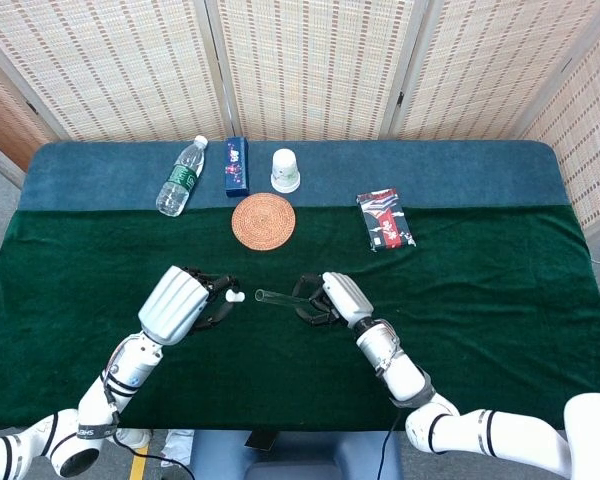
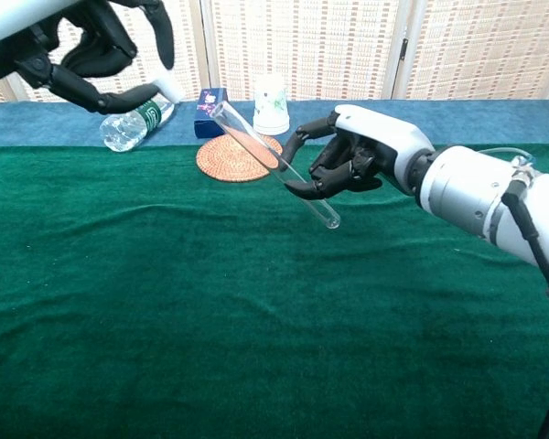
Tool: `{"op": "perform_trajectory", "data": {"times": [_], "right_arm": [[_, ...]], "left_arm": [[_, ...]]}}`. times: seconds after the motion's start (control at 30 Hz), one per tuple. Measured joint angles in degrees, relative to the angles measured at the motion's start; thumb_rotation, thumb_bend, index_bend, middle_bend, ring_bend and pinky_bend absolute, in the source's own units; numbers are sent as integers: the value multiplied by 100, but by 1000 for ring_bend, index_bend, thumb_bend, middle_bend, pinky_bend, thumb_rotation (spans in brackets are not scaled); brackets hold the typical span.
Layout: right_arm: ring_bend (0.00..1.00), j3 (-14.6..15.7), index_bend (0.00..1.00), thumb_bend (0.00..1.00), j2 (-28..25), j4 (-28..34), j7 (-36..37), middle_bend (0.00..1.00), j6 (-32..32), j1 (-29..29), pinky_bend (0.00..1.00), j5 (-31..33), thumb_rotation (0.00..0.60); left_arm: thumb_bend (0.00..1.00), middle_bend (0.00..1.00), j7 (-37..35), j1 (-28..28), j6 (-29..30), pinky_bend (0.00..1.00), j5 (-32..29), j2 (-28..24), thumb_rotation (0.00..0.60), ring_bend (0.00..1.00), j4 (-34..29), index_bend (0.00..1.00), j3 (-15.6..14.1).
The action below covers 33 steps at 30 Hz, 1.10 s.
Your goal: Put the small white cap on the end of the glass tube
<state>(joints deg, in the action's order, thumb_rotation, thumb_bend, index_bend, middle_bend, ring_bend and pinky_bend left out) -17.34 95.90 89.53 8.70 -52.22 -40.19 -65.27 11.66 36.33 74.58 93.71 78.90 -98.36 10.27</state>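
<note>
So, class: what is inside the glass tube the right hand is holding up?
Nothing visible: the glass tube looks clear and empty, and its raised end is uncapped. The right hand covers part of its middle, so that stretch cannot be checked. The left hand holds the white cap apart.

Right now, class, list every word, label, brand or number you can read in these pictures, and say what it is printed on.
No text can be read.
Clear plastic water bottle with green label: print too small.
Dark blue rectangular box: markings blurred.
White paper cup: faint pattern, unreadable.
Black, red and white flat packet: print blurred.
</note>
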Motion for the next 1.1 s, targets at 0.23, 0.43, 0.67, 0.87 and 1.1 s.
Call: {"op": "perform_trajectory", "data": {"times": [0.23,0.43,0.67,0.87,1.1], "right_arm": [[1000,12,854,543,28,14,37,1000,-16,-30,1000,-16,600],[1000,44,854,543,38,37,74,1000,-35,-38,1000,-56,600],[1000,44,854,544,85,21,127,1000,-75,-54,1000,-85,600],[1000,35,854,544,121,10,148,1000,-101,-73,1000,-94,600],[1000,23,854,544,196,-43,175,1000,-127,-96,1000,-89,600]], "left_arm": [[491,964,52,64,-62,832,-66,117,600,878,31,594,24],[491,964,17,77,-57,832,-147,156,600,878,69,595,60],[491,964,-8,79,-56,832,-173,140,600,878,46,595,54],[492,964,-24,85,-57,832,-195,159,600,878,38,594,50],[491,964,-98,88,-54,832,-209,155,600,878,7,595,45]]}}
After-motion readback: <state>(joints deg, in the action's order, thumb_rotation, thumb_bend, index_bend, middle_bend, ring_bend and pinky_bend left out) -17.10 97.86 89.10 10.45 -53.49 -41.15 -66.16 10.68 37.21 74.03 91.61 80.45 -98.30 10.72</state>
